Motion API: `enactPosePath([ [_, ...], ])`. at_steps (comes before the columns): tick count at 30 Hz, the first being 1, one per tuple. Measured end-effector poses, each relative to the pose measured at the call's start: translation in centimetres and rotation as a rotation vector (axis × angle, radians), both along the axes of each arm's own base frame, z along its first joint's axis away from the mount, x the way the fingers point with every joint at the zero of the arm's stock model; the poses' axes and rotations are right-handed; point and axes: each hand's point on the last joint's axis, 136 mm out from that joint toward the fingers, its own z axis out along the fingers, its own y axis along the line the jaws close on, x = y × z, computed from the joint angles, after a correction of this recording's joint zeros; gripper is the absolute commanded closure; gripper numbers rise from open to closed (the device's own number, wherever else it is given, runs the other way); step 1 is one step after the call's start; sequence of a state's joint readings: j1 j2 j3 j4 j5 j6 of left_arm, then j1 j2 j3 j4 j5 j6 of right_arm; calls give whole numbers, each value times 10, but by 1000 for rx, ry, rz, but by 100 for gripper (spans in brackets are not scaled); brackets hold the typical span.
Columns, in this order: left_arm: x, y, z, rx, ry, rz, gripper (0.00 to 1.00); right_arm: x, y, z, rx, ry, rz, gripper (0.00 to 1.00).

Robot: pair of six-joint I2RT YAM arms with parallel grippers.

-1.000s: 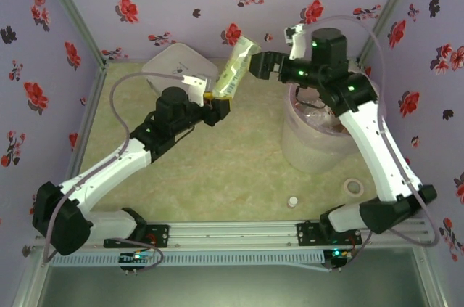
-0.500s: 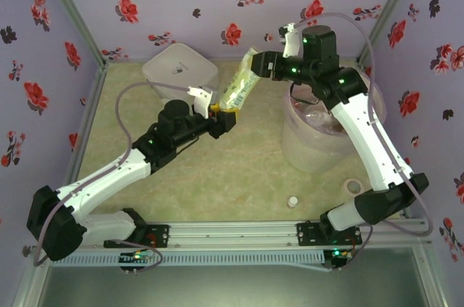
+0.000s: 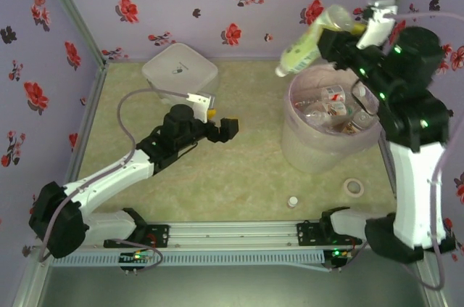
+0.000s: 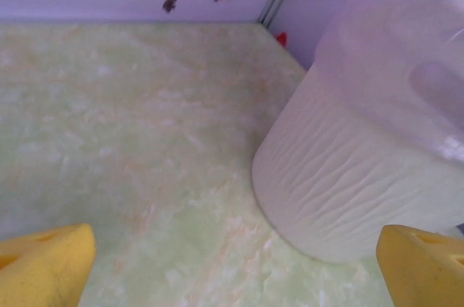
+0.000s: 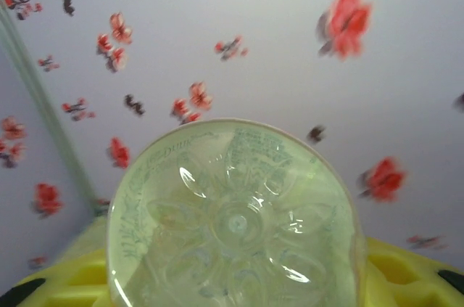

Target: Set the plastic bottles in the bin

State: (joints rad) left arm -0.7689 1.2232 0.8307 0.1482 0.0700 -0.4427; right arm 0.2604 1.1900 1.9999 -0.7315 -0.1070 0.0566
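right gripper (image 3: pixel 337 27): clamped on the base end of a clear greenish plastic bottle (image 3: pixel 303 47), with yellow pads (image 5: pixel 409 271) snug on both sides
bottle axis: tilted, long axis running from upper right at the grip down to lower left; neck end lowest, base end up in the jaws
bottle spot: up in the air, over the far-left rim of the big round translucent bin with a pale pink bag liner (image 3: pixel 312 149)
bottle writing: raised lettering ringing the base in the right wrist view, too blurry to read; petal-shaped moulding in the middle
bin contents: several more small clear bottles (image 3: pixel 333 96) lying inside, white labels with red marks, print too small to read
left gripper (image 3: pixel 216 117): jaws wide apart, nothing between the yellow fingertips (image 4: pixel 43 263), hanging over the pale green marbled table (image 3: pixel 239 176), well left of the bin
white square lidded box (image 3: pixel 180 67): far-left part of the table, small dark mark on the lid, can't make it out
small loose white cap (image 3: pixel 292 201): on the table in front of the bin
small tape ring (image 3: pixel 354 187): near the cap, to its right, not touching
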Motion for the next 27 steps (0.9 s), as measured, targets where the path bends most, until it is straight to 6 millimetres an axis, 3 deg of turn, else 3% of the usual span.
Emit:
enactPosePath([
  [3,1,2,-17,28,40,8,2,-18,-23,7,-144,-92,-101,100],
  [6,2,3,-21,37,50,13,2,-5,-27,-10,-303,-98,-130,100],
  [9,2,4,-22,42,53,14,2,29,-19,-51,-475,-39,-111,100],
  [13,2,4,-23,43,55,14,3,81,-18,-121,-714,96,-87,100],
  [16,2,4,-23,44,56,16,3,105,-23,-152,-847,144,-83,100],
  [23,3,6,-25,49,59,23,4,111,-33,-176,-949,173,-45,100],
  [27,3,6,-27,52,63,23,3,106,-28,-197,-939,191,14,100],
])
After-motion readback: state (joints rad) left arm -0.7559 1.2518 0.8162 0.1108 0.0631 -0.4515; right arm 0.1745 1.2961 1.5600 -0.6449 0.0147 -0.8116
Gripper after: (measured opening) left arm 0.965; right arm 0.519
